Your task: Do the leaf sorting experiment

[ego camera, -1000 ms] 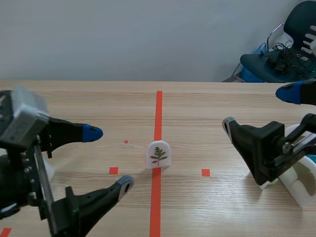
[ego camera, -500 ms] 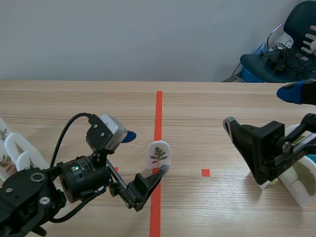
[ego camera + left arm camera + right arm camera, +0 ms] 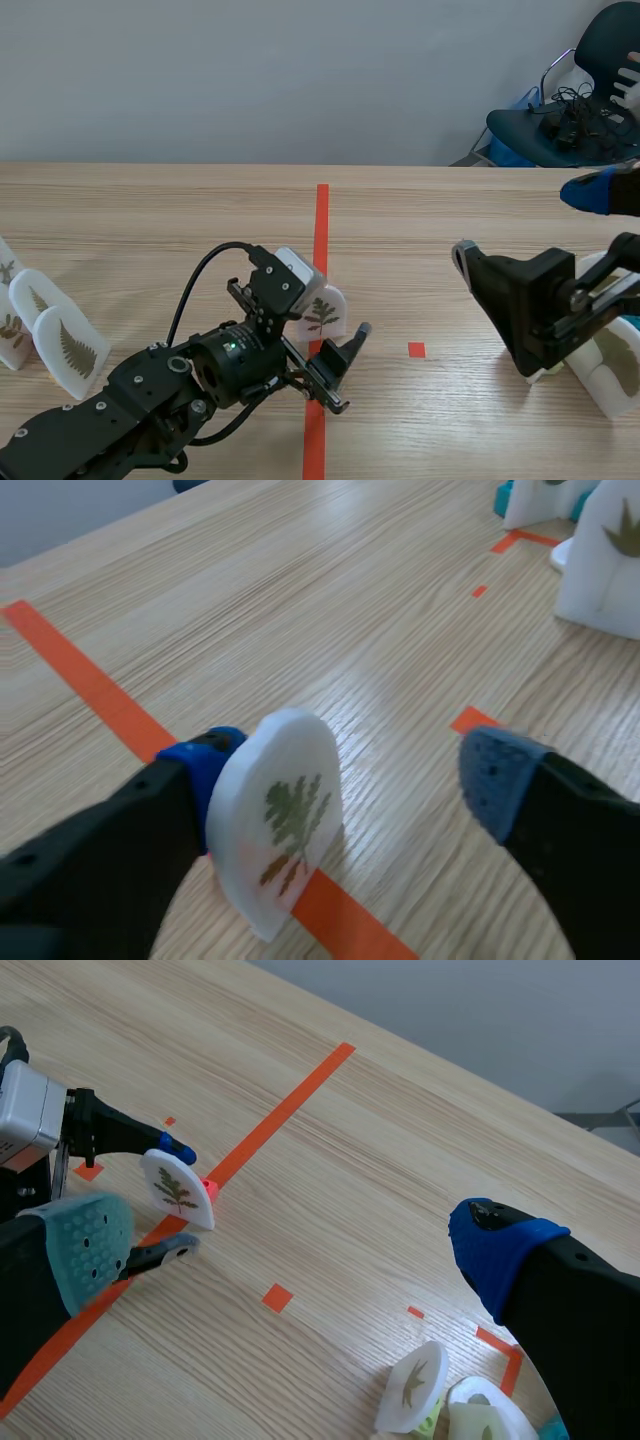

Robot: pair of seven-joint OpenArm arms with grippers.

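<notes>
— Where is the leaf card sitting right now?
— The leaf card (image 3: 322, 312) is standing upright on the orange tape line (image 3: 321, 215), near the middle of the desk (image 3: 150, 210), with its printed leaf facing the robot.
— And what is the left pincer doing?
— The left pincer (image 3: 350, 780) is straddling that card with its fingers spread wide. One blue pad (image 3: 205, 770) seems to be touching the card's edge, while the other is hanging well apart from it, so nothing is being gripped.
— What about the right pincer?
— The right pincer (image 3: 290, 1250) is hovering over the desk's right side, gaping wide and holding nothing, well apart from the card.
— Is anything else showing?
— Yes, other leaf cards (image 3: 70, 345) are standing at the desk's left edge, and more are lying by the right arm. A dark chair (image 3: 580, 90) is standing beyond the desk.
</notes>
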